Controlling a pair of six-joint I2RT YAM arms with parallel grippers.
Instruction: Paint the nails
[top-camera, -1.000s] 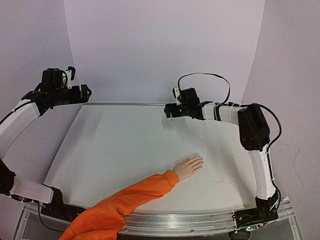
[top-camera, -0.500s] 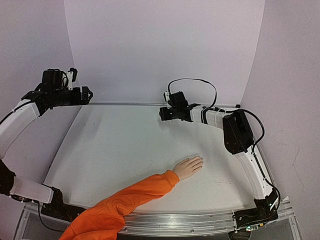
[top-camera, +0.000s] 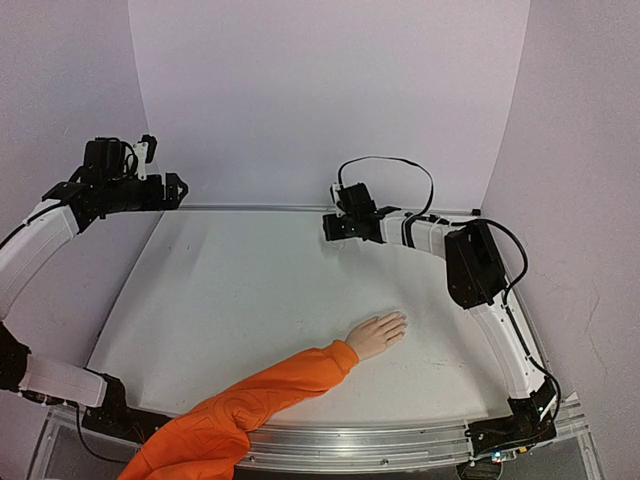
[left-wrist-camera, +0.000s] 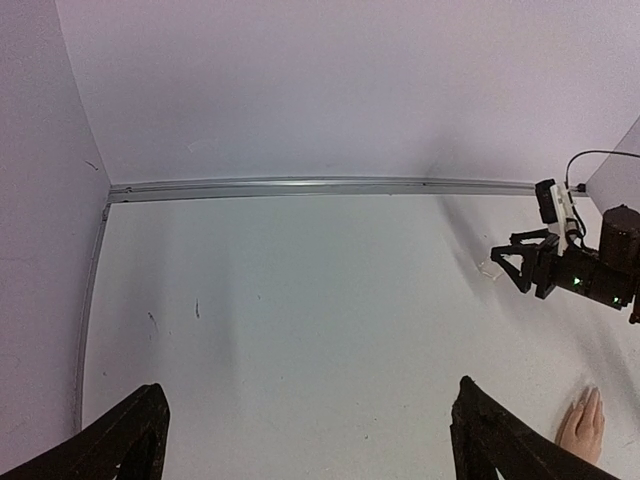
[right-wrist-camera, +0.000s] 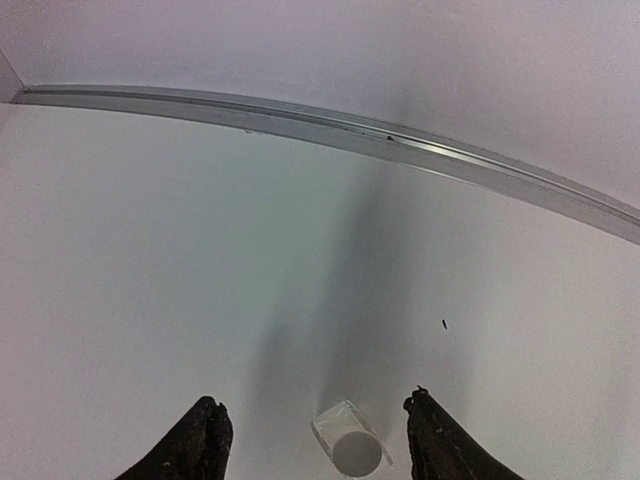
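At the near edge the orange sleeve (top-camera: 250, 395) reaches in from the left across the counter (top-camera: 240, 290) and ends in the pale mannequin hand (top-camera: 377, 335), which lies flat, right of centre. The nails (top-camera: 401, 321) at its fingertips point far-right and are too small to make out. Farther back, the right end effector (right-wrist-camera: 314, 402) is spread wide around a small white bottle (right-wrist-camera: 349, 451) lying on its side, touching neither finger; its contents cannot be told. At the far left, the left end effector (left-wrist-camera: 310, 435) hangs above the counter, spread wide and empty.
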